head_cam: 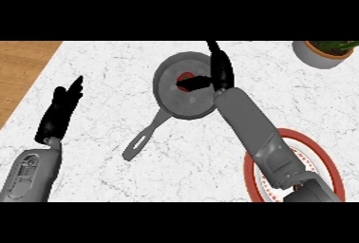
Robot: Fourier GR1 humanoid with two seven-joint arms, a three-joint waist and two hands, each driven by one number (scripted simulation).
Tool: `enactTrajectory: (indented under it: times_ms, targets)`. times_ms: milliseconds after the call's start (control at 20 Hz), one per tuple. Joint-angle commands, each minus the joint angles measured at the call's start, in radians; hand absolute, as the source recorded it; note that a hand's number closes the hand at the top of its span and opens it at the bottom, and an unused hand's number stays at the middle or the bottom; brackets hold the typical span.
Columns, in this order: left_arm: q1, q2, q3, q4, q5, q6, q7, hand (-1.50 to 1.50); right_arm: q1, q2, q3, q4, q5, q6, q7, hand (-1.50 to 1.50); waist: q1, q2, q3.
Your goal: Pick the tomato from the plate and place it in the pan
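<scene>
A grey pan (pixel 175 97) lies on the white marble counter, its handle (pixel 140 142) pointing to the lower left. Inside it sits the red tomato (pixel 186 76), partly covered by the thumb of my right hand (pixel 222 71). That hand hovers over the pan's right side with its fingers straight and pointing away from me, so it is open. The red-rimmed plate (pixel 329 163) is at the lower right, mostly hidden by my right forearm. My left hand (pixel 61 110) rests open at the left, fingers up, holding nothing.
A potted plant (pixel 322 51) stands at the back right corner. The counter's left edge (pixel 35 80) borders a wooden surface.
</scene>
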Motion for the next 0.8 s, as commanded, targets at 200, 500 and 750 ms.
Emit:
enactTrajectory:
  times_ms: [200, 500, 750]
  targets:
    - [-0.003, 0.016, 0.028, 0.025, 0.005, 0.009, -0.006, 0.0, -0.045, 0.0, -0.052, 0.039, -0.144, -0.118, -0.068, -1.5, -0.037, -0.016, -0.002]
    - [0.07, 0.028, 0.079, 0.037, 0.018, 0.038, -0.018, 0.0, -0.015, -0.016, -0.139, 0.08, -0.155, -0.076, -0.172, -1.5, -0.142, -0.037, -0.003]
    - [0.147, 0.071, 0.112, -0.031, 0.05, -0.004, -0.013, 0.0, 0.041, -0.153, -0.178, 0.049, -0.188, 0.097, -0.191, -1.5, -0.167, -0.049, -0.003]
